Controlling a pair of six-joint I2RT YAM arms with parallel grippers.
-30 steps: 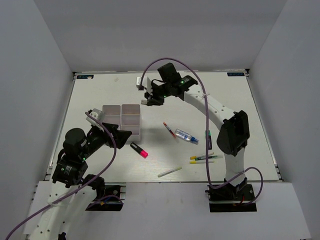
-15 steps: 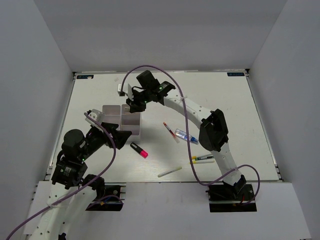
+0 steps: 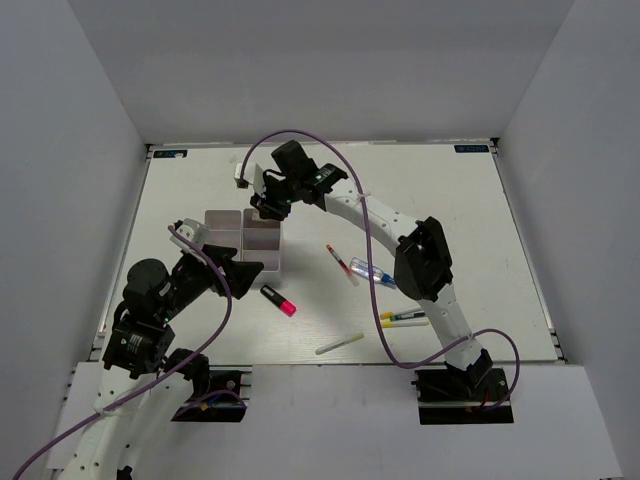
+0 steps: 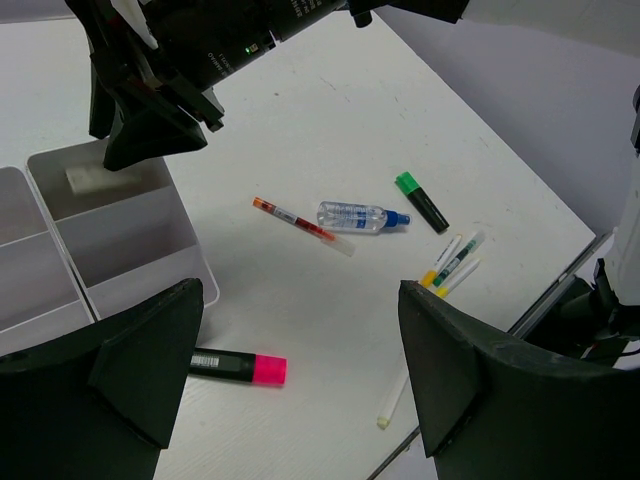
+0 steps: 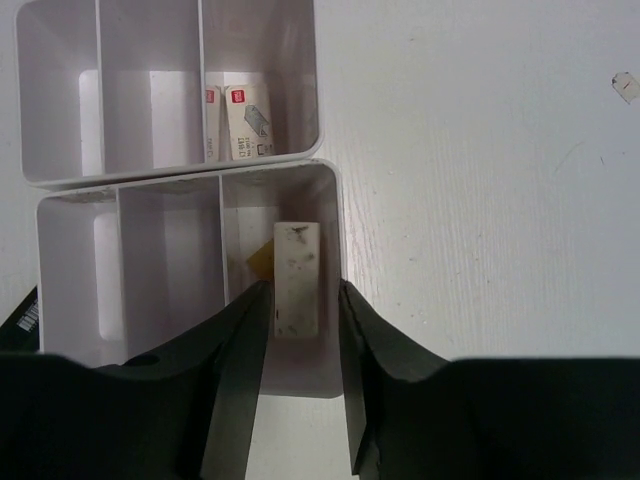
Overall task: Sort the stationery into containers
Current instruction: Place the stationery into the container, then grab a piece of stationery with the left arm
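Desk [image 3: 450, 200]: red pen [image 3: 338, 260] and pink highlighter [image 3: 279, 300] lie unsorted.
Containers [image 5: 330, 190]: your right end effector [image 3: 262, 207] hangs over an end compartment, jaws parted.
Left end effector [image 4: 300, 330]: wide open, empty.
Eraser [image 5: 297, 280]: lies inside, close between the fingers; a crooked lift could drag it out.

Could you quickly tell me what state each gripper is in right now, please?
Left gripper: open, empty.
Right gripper: open, straddling the eraser lying in a bin.

table [image 3: 450, 200]: white wood-grain top | walls [image 3: 70, 150]: plain grey on three sides | light: even, soft
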